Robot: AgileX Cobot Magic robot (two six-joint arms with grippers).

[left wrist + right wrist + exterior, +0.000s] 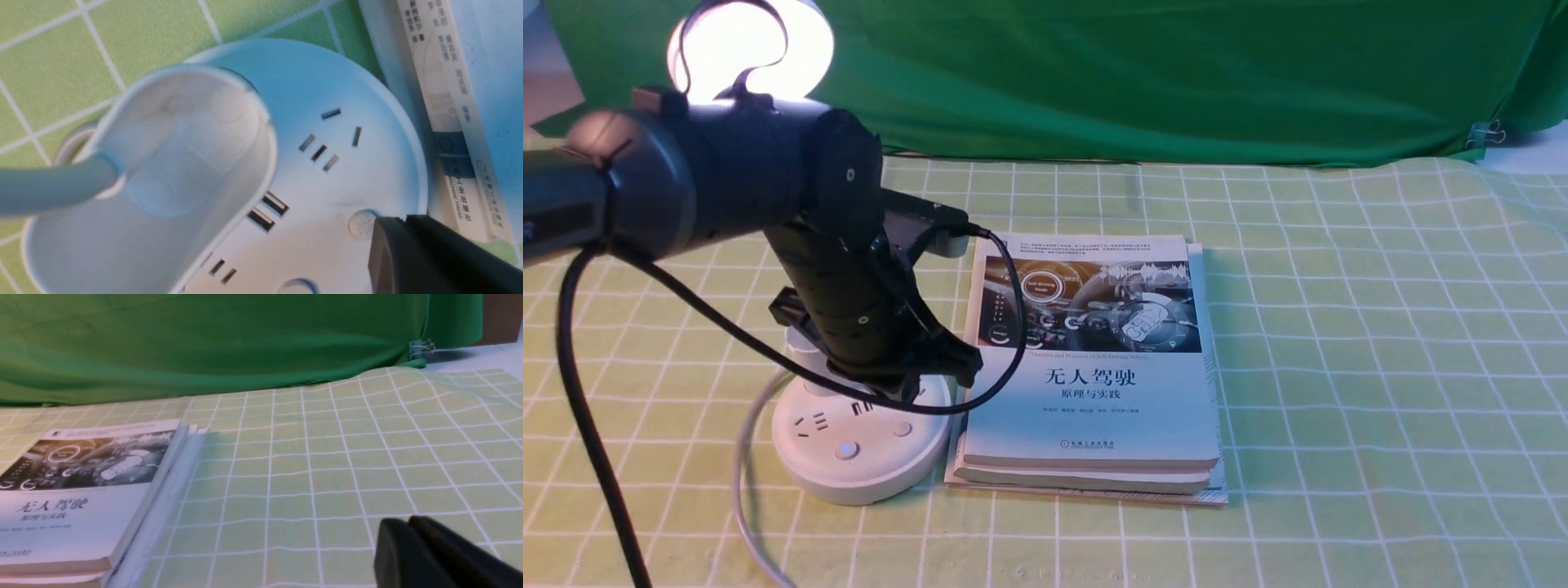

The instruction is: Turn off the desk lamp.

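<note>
The left jaws are together, tip right at a small round button (359, 222) on the base of the lamp (849, 474). Only the left wrist view shows that. The lamp sits on the counter (1339, 367), just beside the books (1094, 384). The right jaws are together too, well above the counter. Far back, the lamp head (800, 49) glows.

desk lamp (862, 469): white all over
disc head (756, 41): glowing warm white
front button (847, 450): pale blue tint, perhaps lit
cord (740, 490): whitish grey
tablecloth (1380, 367): light green with a thin white grid
backdrop (1135, 73): plain deep green
top book (1094, 400): pale blue-white cover, dark photo band, black title characters
left arm (727, 188): black
cable (588, 441): black
left gripper (405, 223): black
right gripper (408, 523): black
</note>
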